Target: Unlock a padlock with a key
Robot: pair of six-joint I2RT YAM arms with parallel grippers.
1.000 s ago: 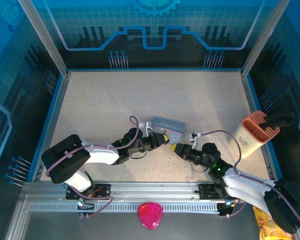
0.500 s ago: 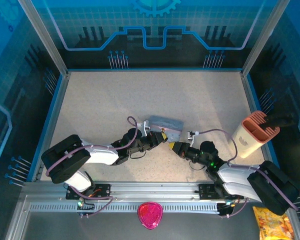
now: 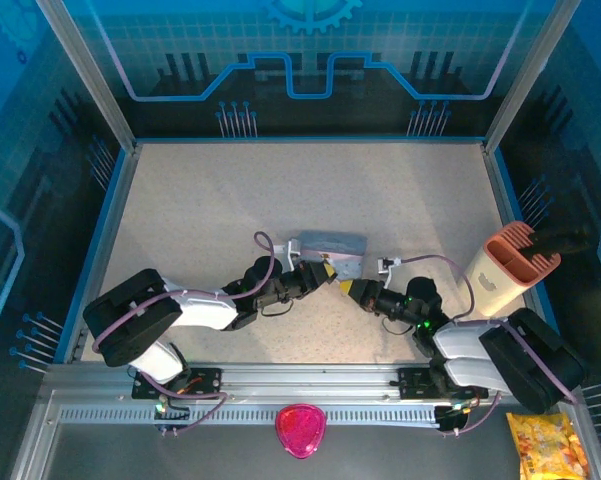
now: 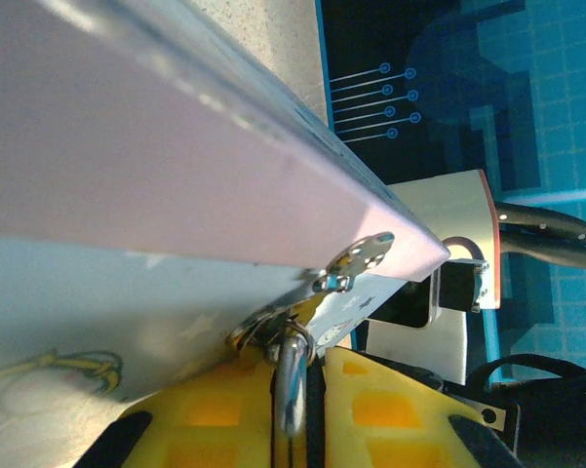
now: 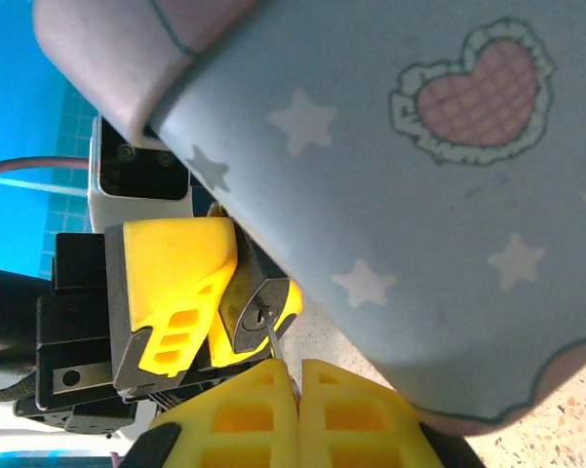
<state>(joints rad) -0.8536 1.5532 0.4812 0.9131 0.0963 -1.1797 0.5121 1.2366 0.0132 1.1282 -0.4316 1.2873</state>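
Left gripper (image 4: 307,390): clamped on padlock (image 5: 256,310), to be held steady.
Right gripper (image 5: 298,385): closed on key (image 5: 271,343), to be lined up with keyhole.

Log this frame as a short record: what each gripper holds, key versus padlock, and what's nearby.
left gripper: jaws shut on the padlock, its shackle between them
right gripper: jaws shut on the key
key: tip at the padlock's keyhole; depth unclear
padlock: at the tin corner, shackle up against the tin's hasp
lock state: cannot tell
nearby: holder with dark handles, at the right edge of the table
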